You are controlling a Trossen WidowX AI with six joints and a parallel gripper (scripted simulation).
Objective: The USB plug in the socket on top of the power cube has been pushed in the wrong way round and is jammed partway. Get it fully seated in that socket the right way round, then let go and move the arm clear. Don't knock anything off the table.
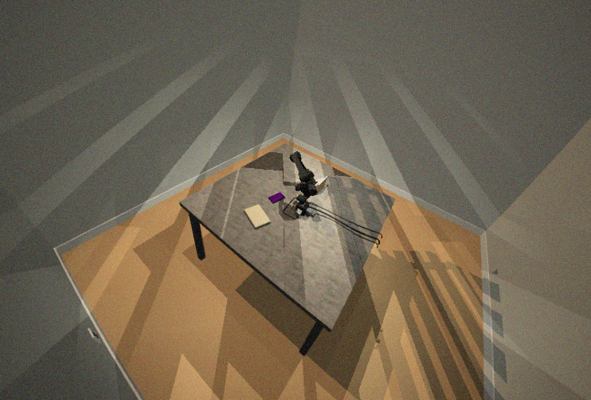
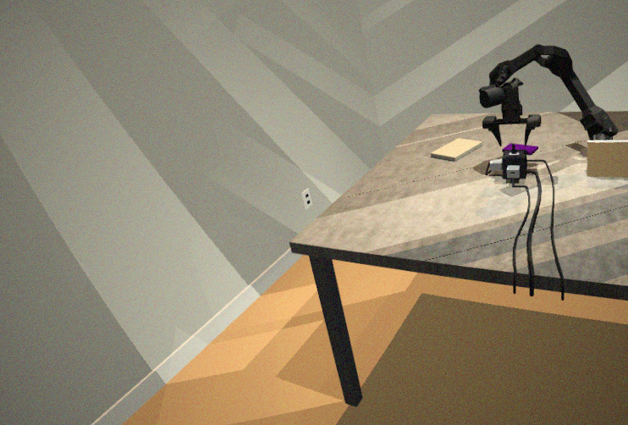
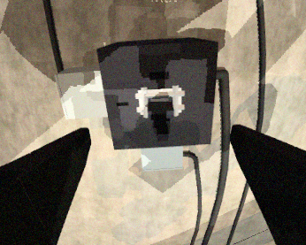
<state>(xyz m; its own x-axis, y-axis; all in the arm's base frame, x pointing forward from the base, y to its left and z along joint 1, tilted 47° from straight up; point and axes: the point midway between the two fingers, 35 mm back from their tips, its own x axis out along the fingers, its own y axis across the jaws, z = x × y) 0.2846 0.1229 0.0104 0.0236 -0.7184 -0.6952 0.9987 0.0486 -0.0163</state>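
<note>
A dark power cube (image 3: 157, 95) (image 2: 514, 163) (image 1: 300, 209) stands on the table (image 2: 419, 215). A dark USB plug (image 3: 161, 113) (image 2: 513, 146) sticks up from the white-rimmed socket on the cube's top face. My gripper (image 3: 161, 133) (image 2: 512, 138) (image 1: 306, 195) hangs straight above the cube, fingers pointing down and spread wide to either side of the plug, a little above it. The fingers touch nothing. Pale plugs (image 3: 78, 96) sit in the cube's side faces, and dark cables (image 2: 531, 231) (image 3: 224, 172) run from it over the table's front edge.
A purple flat card (image 1: 276, 197) (image 2: 526, 147) lies just behind the cube. A tan flat pad (image 1: 257, 215) (image 2: 456, 148) lies to its left. A tan box (image 2: 607, 157) stands near the arm's base at the right. A cable loops on the table around the cube.
</note>
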